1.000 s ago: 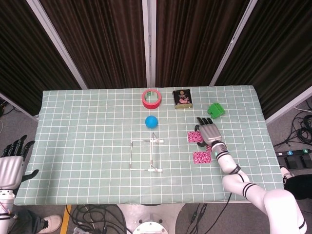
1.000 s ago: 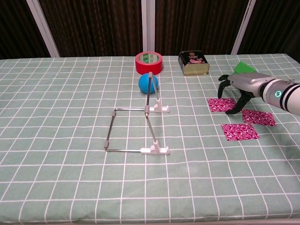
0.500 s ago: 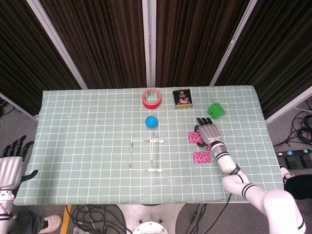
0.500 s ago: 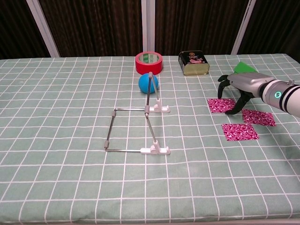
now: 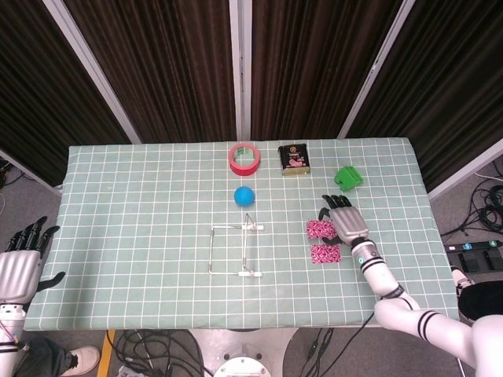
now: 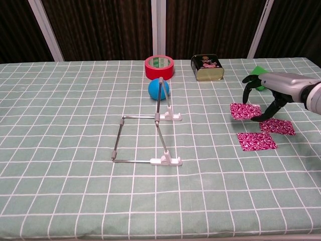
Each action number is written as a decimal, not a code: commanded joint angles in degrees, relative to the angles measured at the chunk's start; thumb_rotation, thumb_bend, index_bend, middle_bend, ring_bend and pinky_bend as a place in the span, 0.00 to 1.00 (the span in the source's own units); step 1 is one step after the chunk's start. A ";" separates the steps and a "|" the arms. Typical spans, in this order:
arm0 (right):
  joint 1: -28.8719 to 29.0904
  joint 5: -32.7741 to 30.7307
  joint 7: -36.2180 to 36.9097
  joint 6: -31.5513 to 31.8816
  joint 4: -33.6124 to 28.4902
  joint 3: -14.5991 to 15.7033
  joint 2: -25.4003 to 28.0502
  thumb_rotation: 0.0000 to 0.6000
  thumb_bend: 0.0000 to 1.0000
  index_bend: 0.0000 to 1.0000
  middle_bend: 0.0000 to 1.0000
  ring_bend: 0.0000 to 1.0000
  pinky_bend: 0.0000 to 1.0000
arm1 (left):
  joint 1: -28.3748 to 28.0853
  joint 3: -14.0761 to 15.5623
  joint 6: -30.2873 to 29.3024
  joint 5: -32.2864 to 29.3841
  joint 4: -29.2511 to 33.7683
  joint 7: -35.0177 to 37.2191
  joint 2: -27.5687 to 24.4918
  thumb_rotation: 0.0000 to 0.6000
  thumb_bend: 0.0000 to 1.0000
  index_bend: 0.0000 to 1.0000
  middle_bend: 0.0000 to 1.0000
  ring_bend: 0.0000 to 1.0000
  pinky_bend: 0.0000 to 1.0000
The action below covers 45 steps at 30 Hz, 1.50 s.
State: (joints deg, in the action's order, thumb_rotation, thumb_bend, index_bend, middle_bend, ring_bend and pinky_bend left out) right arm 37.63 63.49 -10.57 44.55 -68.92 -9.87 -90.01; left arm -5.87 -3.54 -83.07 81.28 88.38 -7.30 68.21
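Pinching the edge of one pink patterned cloth square between thumb and fingers, my right hand has it lifted a little off the green checked surface, which I judge is why that square looks slightly raised and skewed next to the others. The other fingers arch over it rather than lying flat. In the chest view I count three of these squares: the held one, a second just beside it under the hand, and a third lying flat nearer to me. My left hand hangs off the surface's left edge, fingers spread, holding nothing.

Further off I count one roll of red tape, one blue ball just in front of it, one dark tin, one green object behind the right hand, and one wire stand on white feet in the middle.
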 commanded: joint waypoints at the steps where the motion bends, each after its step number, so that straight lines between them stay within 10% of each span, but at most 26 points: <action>1: -2.58 -2.89 -3.66 1.69 -6.95 1.97 3.84 0.92 0.14 0.42 0.05 0.00 0.00 | -0.07 0.04 0.09 0.17 0.00 0.34 -0.02 1.00 0.08 0.22 0.16 0.13 0.19; 45: -3.17 -0.06 -3.85 1.63 -4.49 6.21 1.05 0.91 0.13 0.34 0.05 0.00 0.00 | 0.63 0.43 -0.14 0.16 -0.33 1.54 -0.05 1.00 0.08 0.22 0.16 0.13 0.19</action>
State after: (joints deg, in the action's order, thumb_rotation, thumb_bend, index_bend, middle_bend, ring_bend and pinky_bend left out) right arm 34.45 63.43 -14.43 46.18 -73.41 -3.67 -88.96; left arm -5.24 -3.11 -83.22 81.44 88.06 -5.76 68.16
